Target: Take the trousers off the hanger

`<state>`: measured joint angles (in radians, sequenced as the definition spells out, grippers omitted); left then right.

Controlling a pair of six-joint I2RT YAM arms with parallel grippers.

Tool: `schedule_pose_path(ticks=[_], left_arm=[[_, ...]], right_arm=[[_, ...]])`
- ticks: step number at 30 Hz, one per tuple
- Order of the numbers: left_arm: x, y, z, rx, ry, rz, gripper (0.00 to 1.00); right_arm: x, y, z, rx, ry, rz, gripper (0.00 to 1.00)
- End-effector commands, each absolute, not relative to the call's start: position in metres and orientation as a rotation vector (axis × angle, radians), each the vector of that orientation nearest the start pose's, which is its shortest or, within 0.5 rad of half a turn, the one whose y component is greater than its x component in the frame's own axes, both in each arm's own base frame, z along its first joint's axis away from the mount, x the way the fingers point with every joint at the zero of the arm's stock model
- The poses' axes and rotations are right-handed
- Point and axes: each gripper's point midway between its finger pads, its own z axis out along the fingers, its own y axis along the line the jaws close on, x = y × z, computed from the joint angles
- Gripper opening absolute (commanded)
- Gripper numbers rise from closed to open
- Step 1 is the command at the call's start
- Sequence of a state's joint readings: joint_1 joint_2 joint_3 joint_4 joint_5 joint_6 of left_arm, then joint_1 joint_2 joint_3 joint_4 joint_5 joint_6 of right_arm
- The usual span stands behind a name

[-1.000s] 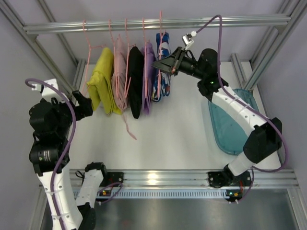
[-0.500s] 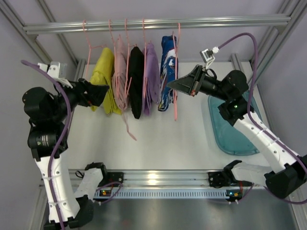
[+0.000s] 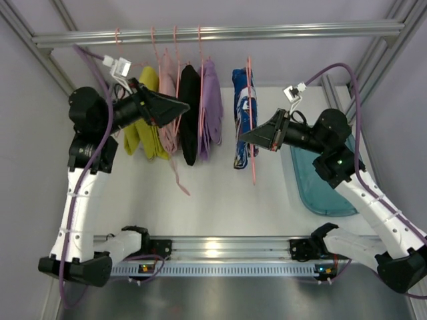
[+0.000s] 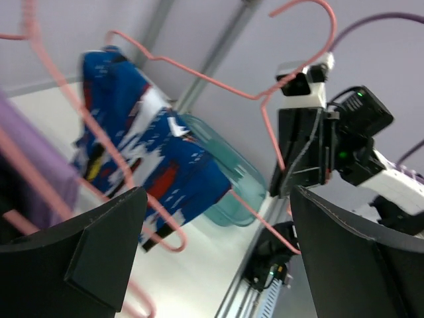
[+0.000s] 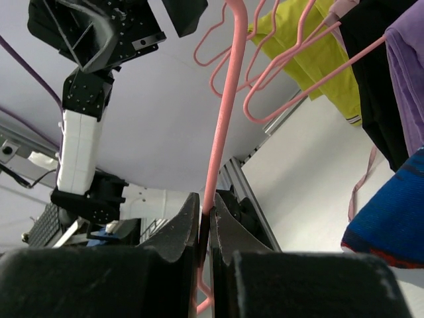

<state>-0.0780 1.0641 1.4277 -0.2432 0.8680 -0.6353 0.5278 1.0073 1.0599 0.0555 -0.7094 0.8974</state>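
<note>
Blue patterned trousers (image 3: 242,120) draped on pink hanger (image 3: 253,163), right end effector (image 3: 241,138) clamped on its wire, left end effector (image 3: 185,107) spread wide

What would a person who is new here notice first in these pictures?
The right gripper pinches a pink hanger carrying blue patterned trousers, apart from the other garments. The left gripper hangs open beside the row of yellow, pink, black and purple clothes hanging from the rail.

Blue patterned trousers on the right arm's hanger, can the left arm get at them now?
Probably yes. The left fingers are open and face the blue trousers, held clear of the rail on the right gripper's pink hanger. Only other hanger wires and the black and purple garments crowd the path.
</note>
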Motion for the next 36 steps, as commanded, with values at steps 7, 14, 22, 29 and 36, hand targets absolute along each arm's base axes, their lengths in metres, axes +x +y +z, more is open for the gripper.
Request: schedule_pose_path(ticks=[7, 14, 22, 29, 36], left_arm=[[0.248, -0.273, 0.489, 0.446, 1.448, -1.468, 0.91], [0.255, -0.315, 0.480, 0.382, 1.434, -1.522, 0.87], [0.250, -0.362, 0.467, 0.333, 1.463, -1.653, 0.72], [0.262, -0.366, 0.467, 0.199, 1.478, -1.722, 0.46], [0.260, -0.366, 0.478, 0.165, 1.459, -1.790, 0.00]], right_arm=[[0.173, 0.259, 0.482, -0.576, 1.306, 1.483, 0.00], [0.176, 0.260, 0.487, -0.556, 1.303, 1.499, 0.00], [0.177, 0.263, 0.491, -0.554, 1.290, 1.524, 0.00], [0.179, 0.264, 0.481, -0.553, 1.296, 1.513, 0.00], [0.194, 0.255, 0.462, -0.523, 1.283, 1.356, 0.01]])
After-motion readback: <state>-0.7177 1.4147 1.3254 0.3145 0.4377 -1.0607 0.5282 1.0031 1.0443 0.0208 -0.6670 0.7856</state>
